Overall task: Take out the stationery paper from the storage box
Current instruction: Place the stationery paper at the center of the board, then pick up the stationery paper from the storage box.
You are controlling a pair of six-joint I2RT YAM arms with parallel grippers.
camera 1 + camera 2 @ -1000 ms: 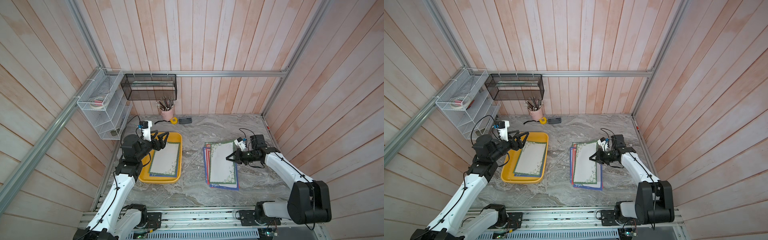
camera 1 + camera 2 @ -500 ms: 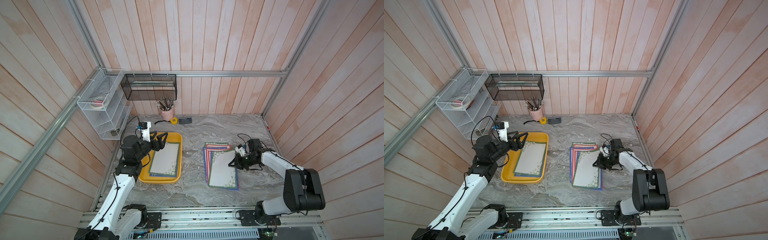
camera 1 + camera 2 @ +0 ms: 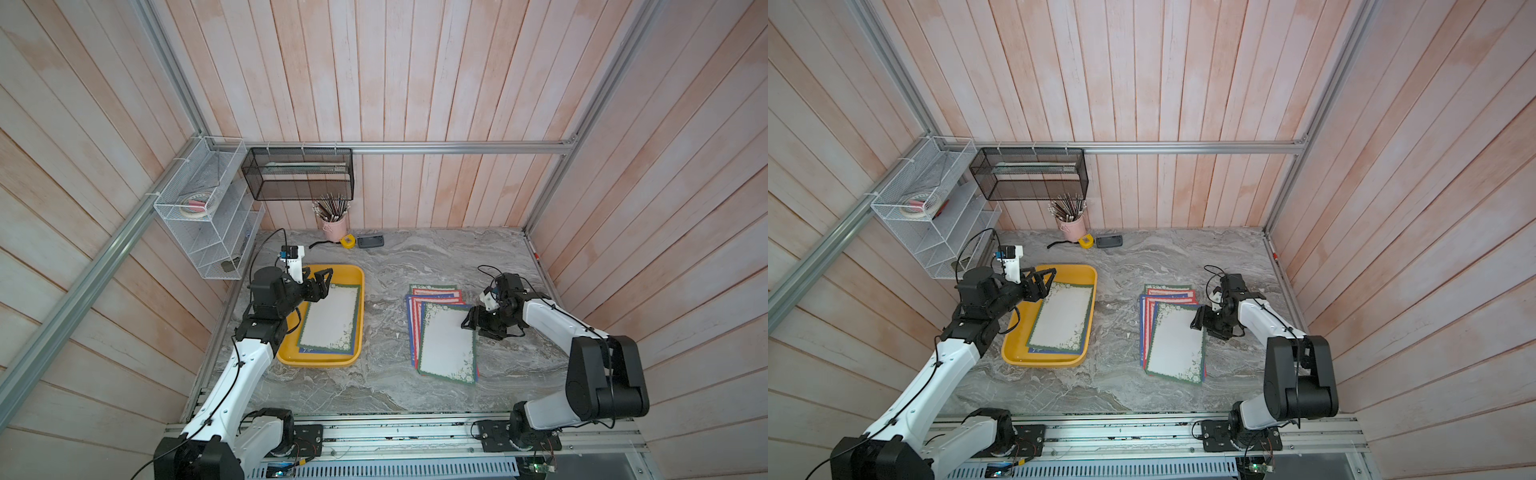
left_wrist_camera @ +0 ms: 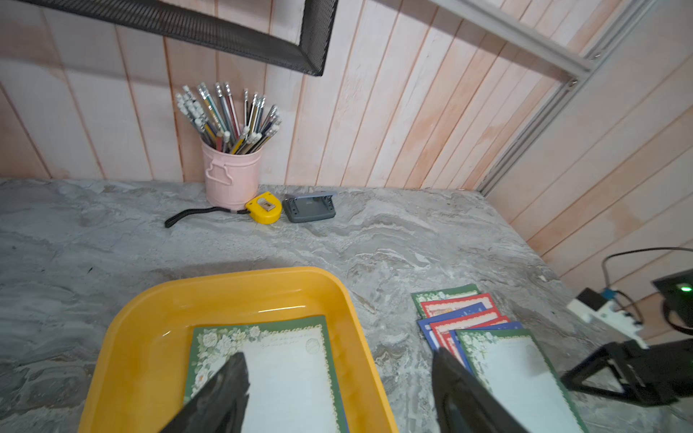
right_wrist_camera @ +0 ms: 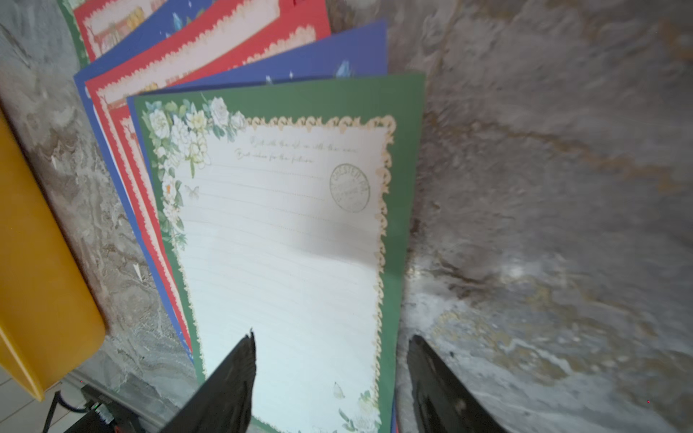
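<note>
Ok so, starting at the front: at 6 o'clock there's one metal rail [image 3: 395, 432] with two arms bolted on, the left arm [image 3: 237, 370] and the right arm [image 3: 552, 320].

Take the middle of the table [image 3: 386, 386] as the dial, with the back wall as 12. At 3 o'clock there's a fanned pile of stationery paper [image 3: 446, 345] lying flat on the table. It has a green-bordered sheet on top, red and blue borders poking out under it, and another green one at the very bottom. That's at least six sheets, but the edges overlap too much for an exact count.

The right gripper [image 5: 332, 335] sits low at the pile's 3 o'clock edge with its jaws spread wide. One finger is over the top sheet and one over bare table, and it's gripping nothing.

At 9 o'clock is the one yellow storage box [image 3: 320, 360], with more paper inside. There's a green-bordered sheet [image 3: 330, 318] on top and a blue edge showing under it, so two at least. The left gripper [image 3: 319, 276] hangs over the box's 12 o'clock end, jaws also wide apart and empty.

Further back, around 11 o'clock against the wall:
- one pink pencil cup [image 4: 230, 176] stuffed with pencils
- one yellow tape measure [image 4: 264, 208] just beside the cup
- one small grey gadget [image 4: 309, 208] just beside the tape measure

Up on the wall there's one black mesh basket [image 3: 297, 174]. At 10 o'clock there's one white wire rack [image 3: 208, 245] with a roll of tape [image 3: 195, 208] in its top tier.

The surface is grey marble-look. The room is pale pinkish wood plank walls [image 3: 415, 83] on three sides, with an aluminium frame [image 3: 415, 147] running along them.
</note>
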